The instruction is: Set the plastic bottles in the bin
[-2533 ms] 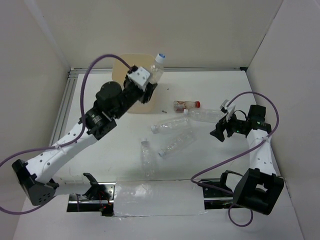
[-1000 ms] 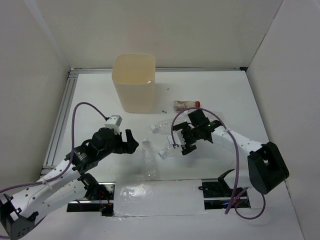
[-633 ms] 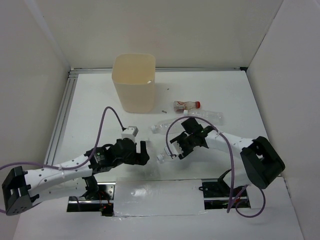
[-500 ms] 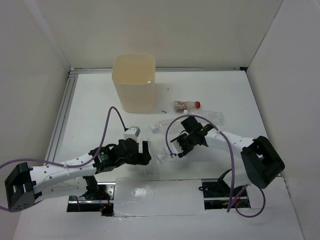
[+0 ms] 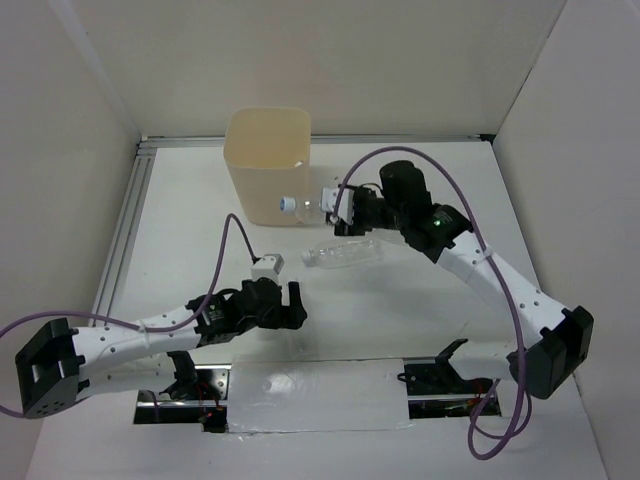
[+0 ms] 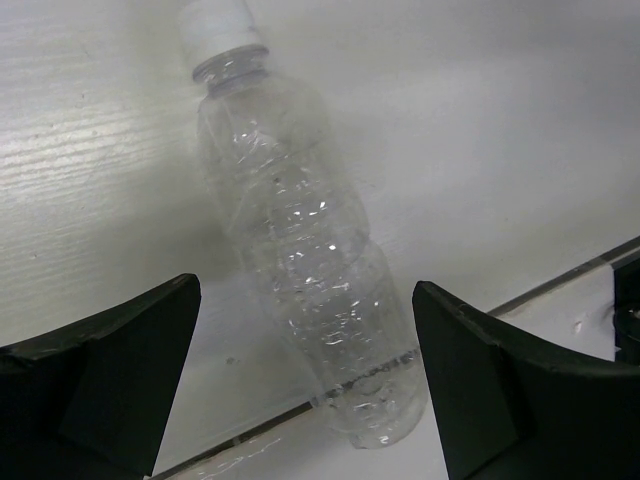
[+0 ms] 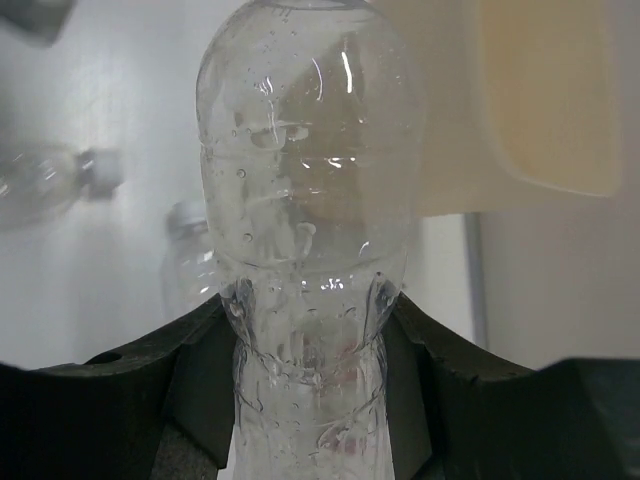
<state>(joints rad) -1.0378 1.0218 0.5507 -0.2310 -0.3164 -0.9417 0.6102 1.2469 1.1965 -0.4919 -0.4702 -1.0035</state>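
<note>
The right hand [image 7: 310, 370] pinches a probably light, crushable bottle [image 7: 305, 150] at its narrow waist beside the bin [image 5: 268, 165], while the spread left hand [image 6: 305, 295] straddles another bottle [image 6: 290, 220] mid-body.

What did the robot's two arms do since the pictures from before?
The right hand grabbed a clear bottle off the table and carried it up to the bin. The left hand left the bin and came down, open, around the near bottle. The bin and the middle bottle stayed put.
</note>
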